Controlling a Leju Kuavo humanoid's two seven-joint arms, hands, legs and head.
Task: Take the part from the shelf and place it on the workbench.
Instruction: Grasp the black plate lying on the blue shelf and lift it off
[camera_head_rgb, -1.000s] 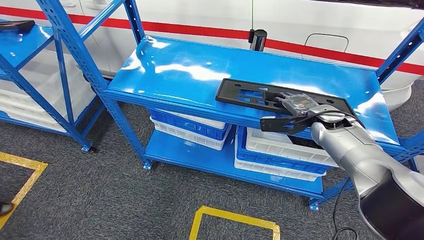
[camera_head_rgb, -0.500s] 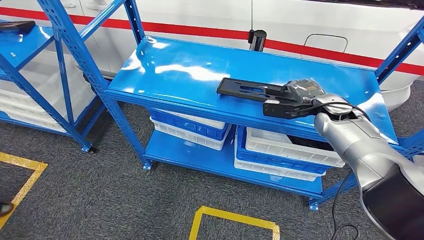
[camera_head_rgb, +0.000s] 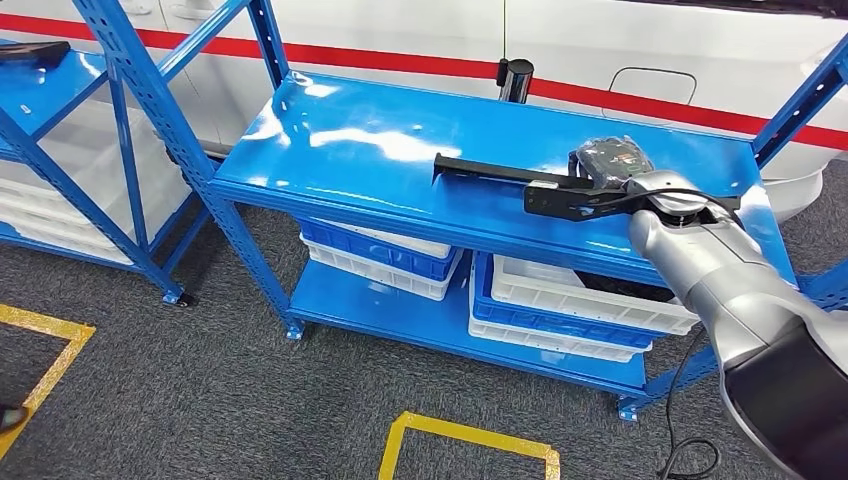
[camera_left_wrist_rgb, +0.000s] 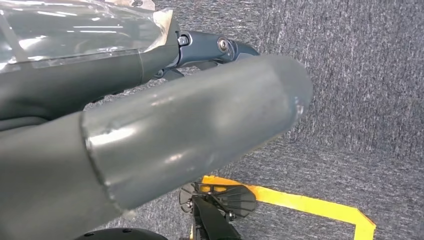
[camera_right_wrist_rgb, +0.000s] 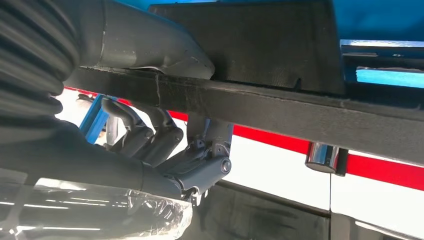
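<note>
**Part gripped midway along its long edge, clear of the shelf top**

We have the part in our right hand, held by its near long edge, about midway along. In the head view it shows edge-on as a thin dark bar hanging above the shelf, tilted with its near edge raised and not visibly touching it. We judge that attitude suits carrying: a flat plate taken by its long edge is easier to pull off the rack without dragging.

The right wrist view shows why the hold works. The thumb lies on one face of the part and the fingers curl against the other, so the edge is clamped between them.

Our left hand hangs over the carpet by a yellow floor line. Its fingers are apart.

The workbench is not something we can make out here, so placing is not yet done.
</note>
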